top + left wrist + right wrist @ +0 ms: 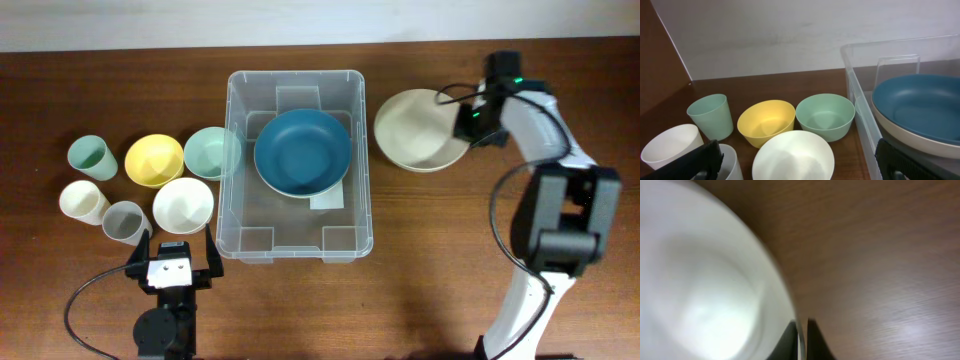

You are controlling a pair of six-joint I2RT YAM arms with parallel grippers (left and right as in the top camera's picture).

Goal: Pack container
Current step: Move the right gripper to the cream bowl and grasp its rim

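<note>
**Right arm moving near the cream plate's rim**

The right gripper (468, 122) is working at the right edge of the cream plate (418, 130). Its fingers are shut near the rim, though the wrist view is blurred. It is moving fast to the right of the container (232, 200), which is sitting mid-table and holding only a blue plate (302, 152). The left gripper (172, 258) is idling with fingers spread, near the cups and bowls (153, 160) standing outside.

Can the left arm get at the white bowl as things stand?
Probably yes. The white bowl sits just ahead of the open left gripper with nothing between them; the grey cup crowds one side only.
</note>
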